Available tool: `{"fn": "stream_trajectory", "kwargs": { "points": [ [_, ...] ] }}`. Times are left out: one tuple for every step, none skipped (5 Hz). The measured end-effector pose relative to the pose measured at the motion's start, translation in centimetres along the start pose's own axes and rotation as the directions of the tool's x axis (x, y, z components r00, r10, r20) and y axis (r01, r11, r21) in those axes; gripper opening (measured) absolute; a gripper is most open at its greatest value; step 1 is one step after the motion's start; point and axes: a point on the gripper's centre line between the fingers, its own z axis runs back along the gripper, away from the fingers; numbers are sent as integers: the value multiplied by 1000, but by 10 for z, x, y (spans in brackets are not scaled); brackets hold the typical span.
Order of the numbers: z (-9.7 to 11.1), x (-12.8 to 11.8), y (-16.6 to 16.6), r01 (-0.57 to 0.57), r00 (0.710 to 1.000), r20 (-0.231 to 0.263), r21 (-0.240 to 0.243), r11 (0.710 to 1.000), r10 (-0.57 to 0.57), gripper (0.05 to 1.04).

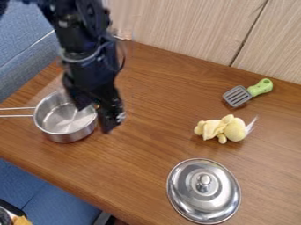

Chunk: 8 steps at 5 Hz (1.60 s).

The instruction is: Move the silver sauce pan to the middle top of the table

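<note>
Desk: brown wood (150, 145), pale panels (182, 26) behind
Pan: left, silver, handle (16, 111) pointing left
Hand (104, 119): at the pan (64, 123)'s right side; can't tell if open or closed
Lid (188, 197): near, right of middle
Toy (235, 129): right, yellow
Spatula (238, 96): right, far side

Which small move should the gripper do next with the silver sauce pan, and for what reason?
Probably ease the gripper onto the rim opposite the handle and grasp there, if no grasp exists yet; I cannot tell. The gripper hangs by that rim, and the silver sauce pan sits at the left of the table, away from its middle top.
</note>
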Motion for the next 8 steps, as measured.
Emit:
{"fn": "stream_trajectory", "kwargs": {
  "points": [
    [-22, -6, 10, -25, 998, -59, 30, 999, 26, 1000],
    [-41, -8, 18, -84, 989, -116, 42, 996, 89, 1001],
    [-57, -11, 27, -146, 978, -142, 40, 988, 150, 948],
    [-70, -14, 26, -176, 966, -187, 37, 984, 180, 658],
    [-70, -13, 26, -175, 967, -184, 36, 984, 179, 351],
    [-69, -14, 26, -178, 964, -193, 37, 983, 182, 149],
    [-67, -14, 26, -175, 962, -209, 34, 984, 178, 80],
    [-55, -9, 31, -150, 963, -219, 47, 988, 157, 79]
  ]
}}
